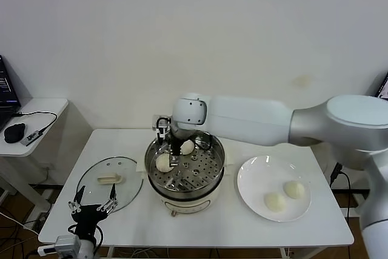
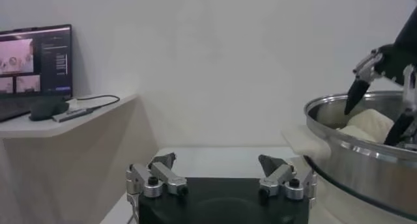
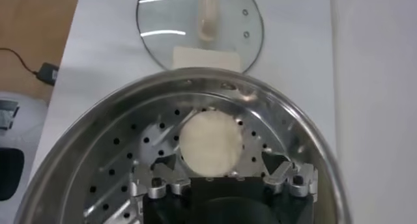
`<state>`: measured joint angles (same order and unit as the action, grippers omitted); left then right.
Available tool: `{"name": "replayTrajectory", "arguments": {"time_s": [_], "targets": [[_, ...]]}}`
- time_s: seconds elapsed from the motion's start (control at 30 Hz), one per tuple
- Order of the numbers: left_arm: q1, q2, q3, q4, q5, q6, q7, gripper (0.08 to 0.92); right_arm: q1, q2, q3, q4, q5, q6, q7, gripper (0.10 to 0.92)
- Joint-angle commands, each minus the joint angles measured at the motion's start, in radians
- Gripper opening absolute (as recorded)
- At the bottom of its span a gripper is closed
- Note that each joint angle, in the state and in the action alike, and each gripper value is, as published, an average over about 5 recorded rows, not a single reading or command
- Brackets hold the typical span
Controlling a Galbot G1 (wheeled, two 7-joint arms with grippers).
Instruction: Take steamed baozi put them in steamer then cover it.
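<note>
Right end effector [image 1: 166,152] reaches into the steamer [image 1: 213,150], fingers spread wide around a baozi [image 1: 163,162]. Left end effector [image 1: 92,205] waits open at the table's [image 1: 230,222] near-left edge.

Steamer [image 1: 185,174] at table [image 1: 315,222] centre. Two baozi inside on perforated tray: one [image 1: 163,162] at robot's-left side, directly under right gripper [image 1: 166,157], fingers spread either side of it; other [image 1: 187,147] further back. Glass cover [image 1: 109,183] flat on table, left of steamer, just beside it. Plate [image 1: 254,177] right of steamer, w/ two baozi: one [image 1: 274,201] nearer front, one [image 1: 294,189] behind-right. Left gripper [image 1: 92,205] at table's front-left edge, before cover, fingers apart. Side desk [image 1: 48,104] far left, mouse [image 1: 13,131] on it.
</note>
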<state>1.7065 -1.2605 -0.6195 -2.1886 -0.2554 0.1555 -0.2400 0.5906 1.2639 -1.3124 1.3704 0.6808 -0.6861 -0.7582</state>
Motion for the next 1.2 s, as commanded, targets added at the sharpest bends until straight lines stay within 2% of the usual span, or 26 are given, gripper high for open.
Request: {"name": "replayTrajectory", "arguments": {"time_s": [0.03,0.33,0.6,0.9,1.2], "targets": [[0.003,0.001,0.001,-0.012,0.001,0.001,0.001,0.823,0.134,-0.177,-0.018,0.141,-0.065,0.065,-0.143,0.823],[0.019,0.005,0.008,-0.026,0.007,0.002,0.002,0.823,0.201,-0.556,-0.055,0.327,-0.289,0.258,-0.297,0.823],[0.031,0.002,0.026,-0.028,0.023,0.002,0.004,0.823,0.038,-0.841,-0.012,0.406,-0.519,0.348,-0.34,0.823],[0.041,0.002,0.036,-0.022,0.034,0.0,0.003,0.823,-0.36,-0.973,0.244,0.399,-0.713,0.4,-0.342,0.823],[0.04,0.013,0.021,-0.015,0.034,0.001,0.004,0.823,-0.71,-0.932,0.484,0.33,-0.788,0.387,-0.284,0.823]]}}
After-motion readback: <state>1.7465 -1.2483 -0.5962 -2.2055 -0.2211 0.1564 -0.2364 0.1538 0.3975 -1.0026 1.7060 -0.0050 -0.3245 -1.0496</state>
